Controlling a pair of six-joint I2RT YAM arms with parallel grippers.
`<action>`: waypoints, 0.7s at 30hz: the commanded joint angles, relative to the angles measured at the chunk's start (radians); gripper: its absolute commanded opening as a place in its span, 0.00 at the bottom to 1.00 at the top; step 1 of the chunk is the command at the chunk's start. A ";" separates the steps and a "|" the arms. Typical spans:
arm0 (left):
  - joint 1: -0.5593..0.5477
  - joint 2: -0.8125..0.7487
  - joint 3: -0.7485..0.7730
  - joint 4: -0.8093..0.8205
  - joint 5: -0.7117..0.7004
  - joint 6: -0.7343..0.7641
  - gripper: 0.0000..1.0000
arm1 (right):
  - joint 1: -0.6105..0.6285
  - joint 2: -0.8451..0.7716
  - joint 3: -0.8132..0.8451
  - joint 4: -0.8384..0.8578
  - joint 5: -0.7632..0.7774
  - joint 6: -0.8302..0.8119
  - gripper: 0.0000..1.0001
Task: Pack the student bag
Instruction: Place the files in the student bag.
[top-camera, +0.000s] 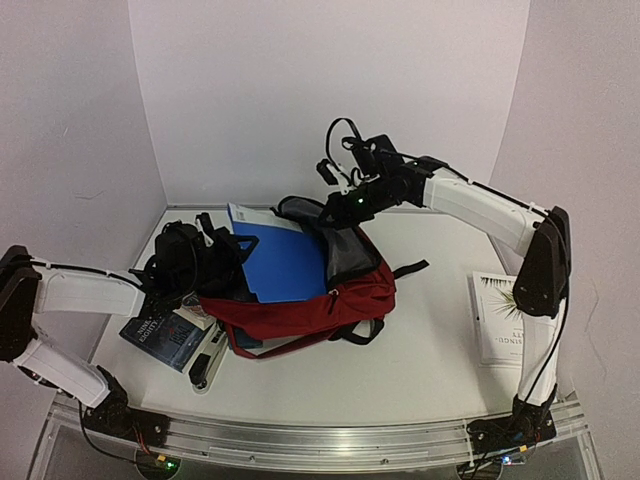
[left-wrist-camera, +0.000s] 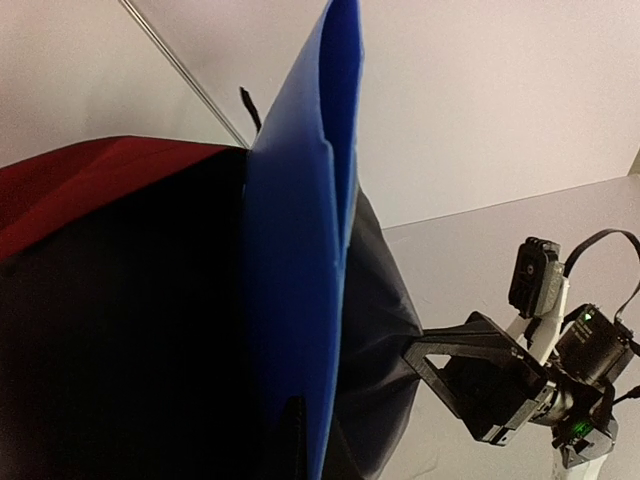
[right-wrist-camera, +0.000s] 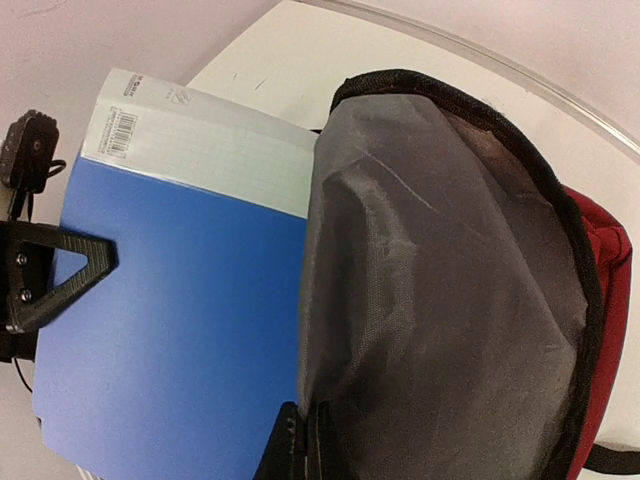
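Observation:
The student bag (top-camera: 330, 305), dark red with grey lining (right-wrist-camera: 440, 300), lies open in the middle of the table. A blue folder (top-camera: 290, 265) stands partly inside its mouth, with a white band along its top. My left gripper (top-camera: 222, 252) is shut on the folder's left edge (left-wrist-camera: 300, 250). My right gripper (top-camera: 333, 212) is shut on the bag's upper flap and holds it raised; its fingertips (right-wrist-camera: 300, 445) pinch the grey lining. The folder's lower part is hidden inside the bag.
A dark book (top-camera: 165, 335) and a black pen-like item (top-camera: 205, 365) lie on the table left of the bag, under my left arm. A white book (top-camera: 500, 315) lies at the right, near the right arm's upright link. White walls close in the back and sides.

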 joint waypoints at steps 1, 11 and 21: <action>-0.010 0.055 0.060 0.242 0.091 -0.042 0.00 | 0.004 0.008 0.091 0.083 -0.068 0.023 0.00; -0.008 0.286 0.134 0.337 0.113 -0.069 0.00 | 0.024 -0.004 0.106 0.161 -0.143 0.093 0.00; -0.021 0.332 0.340 -0.362 0.054 -0.001 0.13 | -0.005 -0.004 0.053 0.190 -0.130 0.053 0.00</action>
